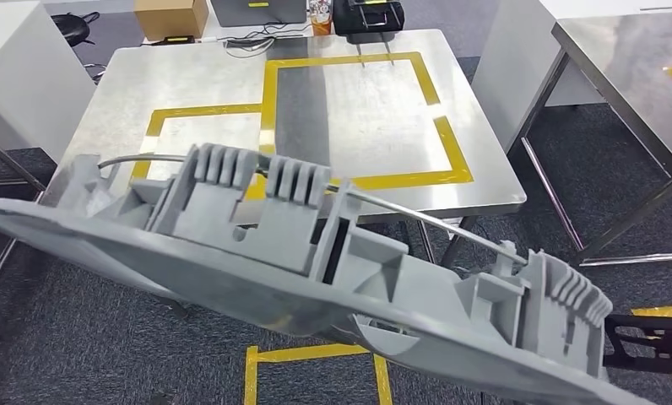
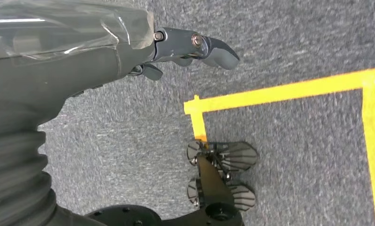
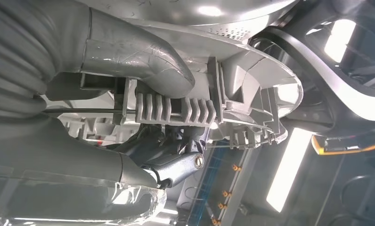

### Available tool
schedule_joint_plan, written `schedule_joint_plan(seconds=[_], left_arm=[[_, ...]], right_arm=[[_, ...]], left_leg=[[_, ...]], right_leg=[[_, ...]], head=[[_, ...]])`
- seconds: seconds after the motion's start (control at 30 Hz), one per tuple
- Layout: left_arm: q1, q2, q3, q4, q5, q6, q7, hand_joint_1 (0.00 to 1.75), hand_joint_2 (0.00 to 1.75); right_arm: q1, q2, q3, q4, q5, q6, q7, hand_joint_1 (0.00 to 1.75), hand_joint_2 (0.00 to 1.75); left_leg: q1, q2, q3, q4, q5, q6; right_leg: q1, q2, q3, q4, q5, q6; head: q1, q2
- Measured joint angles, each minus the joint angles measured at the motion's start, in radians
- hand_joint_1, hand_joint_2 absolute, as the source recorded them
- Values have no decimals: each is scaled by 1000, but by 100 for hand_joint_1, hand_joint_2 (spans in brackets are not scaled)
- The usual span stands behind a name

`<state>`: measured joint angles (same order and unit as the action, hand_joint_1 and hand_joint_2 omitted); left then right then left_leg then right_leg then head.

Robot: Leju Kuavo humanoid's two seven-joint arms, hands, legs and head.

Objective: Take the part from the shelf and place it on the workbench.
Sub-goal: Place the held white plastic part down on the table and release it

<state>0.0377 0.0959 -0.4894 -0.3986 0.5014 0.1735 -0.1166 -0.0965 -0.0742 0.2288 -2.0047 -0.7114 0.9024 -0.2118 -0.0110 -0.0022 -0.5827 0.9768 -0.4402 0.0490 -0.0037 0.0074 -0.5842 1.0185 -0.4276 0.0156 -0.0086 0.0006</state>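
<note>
A long grey plastic part [image 1: 299,253] with ribbed clips and a thin metal rod hangs tilted across the front of the head view, its right end lower. My right hand [image 3: 134,66] grips it: the thick thumb presses on one side of the part [image 3: 176,108] and the darker fingers [image 3: 176,165] hold the other. Beyond the part stands the steel workbench [image 1: 358,110], marked with yellow tape rectangles. My left hand [image 2: 190,47] hangs over the carpet, holding nothing, its fingers apart.
A second steel table [image 1: 636,67] stands at the right, with a gap of carpet between it and the workbench. A white cabinet [image 1: 20,67] is at the left. A cardboard box [image 1: 170,17] and black equipment [image 1: 366,15] sit behind the workbench. Yellow floor tape [image 1: 316,354] lies below.
</note>
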Motion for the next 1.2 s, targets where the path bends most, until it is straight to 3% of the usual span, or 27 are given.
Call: schedule_joint_plan(seconds=[0.07, 0.13, 0.2, 0.23, 0.3, 0.33, 0.37, 0.47, 0.53, 0.6, 0.67, 0.7, 0.73, 0.77, 0.8, 0.87, 0.9, 0.93, 1.0, 1.07, 1.1, 1.17, 1.2], left_arm=[[0, -2, 2, 0, -1, -1, -1, 0, 175], [0, -4, 5, 0, -5, -2, -1, 0, 175], [1, -8, 7, 0, -10, -3, -2, 0, 175], [2, -10, 8, 0, -11, -4, -2, 0, 175], [3, -12, 10, 0, -12, -4, -2, 0, 175], [3, -12, 11, 0, -13, -4, -2, 0, 175], [2, -13, 13, 0, -13, -4, -2, 0, 175], [3, -13, 16, 1, -14, -4, -3, 0, 175], [2, -12, 18, 1, -14, -4, -3, 0, 175], [0, -13, 18, 1, -14, -4, -4, 0, 175], [2, -13, 18, 1, -14, -4, -4, 0, 175], [4, -13, 18, 1, -14, -4, -4, 0, 175], [5, -13, 18, 1, -14, -4, -4, 0, 175], [6, -13, 18, 1, -14, -4, -4, 0, 175], [6, -13, 18, 1, -14, -4, -4, 0, 175], [9, -9, 18, 2, -14, -3, -4, 0, 175], [11, -6, 19, 3, -14, -3, -4, 0, 175], [12, -5, 19, 3, -14, -3, -3, 0, 175], [10, -4, 22, 2, -14, -2, -3, 0, 175], [5, -6, 23, 1, -14, -1, -4, 0, 175], [4, -7, 24, 1, -14, -1, -5, 0, 175], [3, -10, 25, 1, -14, -2, -5, 0, 175], [5, -11, 26, 1, -14, -2, -5, 0, 175]], right_arm=[[-3, -1, 0, 0, 3, 0, -2, 175, 175], [-4, -1, 0, 0, 6, 0, -5, 175, 175], [-3, -3, 0, 0, 9, 0, -7, 175, 175], [-3, -4, 0, 0, 11, 0, -7, 175, 175], [-3, -5, 0, 0, 12, 0, -8, 175, 175], [-3, -6, 0, 0, 12, 0, -9, 175, 175], [-3, -6, 0, 1, 12, 0, -10, 175, 175], [-1, -7, 0, 1, 12, 0, -11, 175, 175], [-1, -8, 0, 0, 12, 0, -11, 175, 175], [-2, -8, 1, -1, 12, 0, -11, 175, 175], [-1, -8, 1, -1, 11, 0, -11, 175, 175], [0, -8, 2, -1, 12, 0, -11, 175, 175], [0, -8, 2, -1, 12, 0, -11, 175, 175], [1, -8, 2, -1, 12, 0, -11, 175, 175], [1, -7, 2, -1, 12, 0, -11, 175, 175], [1, -7, 2, 0, 12, 0, -11, 175, 175], [1, -6, 2, 0, 12, 0, -11, 175, 175], [1, -5, 3, 1, 13, 0, -11, 175, 175], [0, -5, 4, 0, 14, 0, -11, 175, 175], [-3, -5, 4, -2, 16, 0, -12, 175, 175], [-5, -5, 4, -2, 17, 0, -12, 175, 175], [-4, -5, 4, 1, 21, 0, -12, 175, 175], [-2, -5, 4, 3, 23, 0, -12, 175, 175]], left_leg=[[3, 0, 22, -9, 9, 11], [4, 0, 26, -8, 5, 14], [6, -1, 32, -7, -3, 10], [9, -3, 38, -6, -8, 5], [17, -7, 53, 3, -27, -10], [20, -8, 59, 10, -38, -20], [20, -9, 61, 17, -50, -29], [21, -5, 64, 35, -70, -49], [26, -2, 45, 82, -68, -57], [29, 1, -22, 184, -78, -65], [30, 2, -113, 291, -119, -70], [29, 2, -148, 316, -138, -69], [28, 2, -171, 312, -145, -66], [24, 1, -177, 276, -130, -58], [18, 1, -172, 217, -85, -45], [0, -6, -155, 98, 54, -15], [-8, -10, -148, 64, 104, -4], [-14, -14, -144, 49, 128, 2], [-16, -14, -128, 33, 116, 5], [-10, -14, -100, 3, 109, 10], [-7, -15, -86, -9, 104, 11], [-8, -18, -67, -14, 88, 13], [-8, -20, -58, -14, 79, 12]], right_leg=[[-4, -2, -28, 60, -34, 1], [-8, -2, -94, 185, -85, -3], [-15, -2, -148, 263, -104, 10], [-20, -3, -148, 247, -89, 25], [-33, -5, -98, 119, -23, 61], [-36, -6, -75, 58, -4, 65], [-35, -8, -57, 19, 5, 57], [-30, -6, -40, 8, -9, 3], [-30, -2, -21, 8, -23, -14], [-28, -1, 0, 8, -41, -23], [-24, 1, 24, 8, -63, -27], [-22, 3, 38, 8, -75, -28], [-19, 5, 56, 7, -89, -28], [-16, 6, 75, 7, -104, -28], [-14, 6, 93, 5, -118, -27], [-11, 10, 125, 1, -144, -22], [-12, 12, 133, -4, -152, -18], [-13, 15, 139, -11, -157, -12], [-15, 15, 151, -35, -165, -4], [-12, 9, 144, -9, -185, -4], [-11, 6, 119, 37, -204, -8], [-9, 5, 30, 175, -246, -18], [-9, 5, -10, 224, -253, -16]], head=[[1, 0], [2, 0], [2, 0], [2, 0], [2, 0], [4, 0], [5, 0], [4, 0], [3, 0], [2, 0], [1, 0], [1, 0], [1, 0], [1, 0], [1, 0], [4, 0], [5, 0], [5, 0], [3, 0], [4, 0], [5, 0], [6, 0], [6, 0]])
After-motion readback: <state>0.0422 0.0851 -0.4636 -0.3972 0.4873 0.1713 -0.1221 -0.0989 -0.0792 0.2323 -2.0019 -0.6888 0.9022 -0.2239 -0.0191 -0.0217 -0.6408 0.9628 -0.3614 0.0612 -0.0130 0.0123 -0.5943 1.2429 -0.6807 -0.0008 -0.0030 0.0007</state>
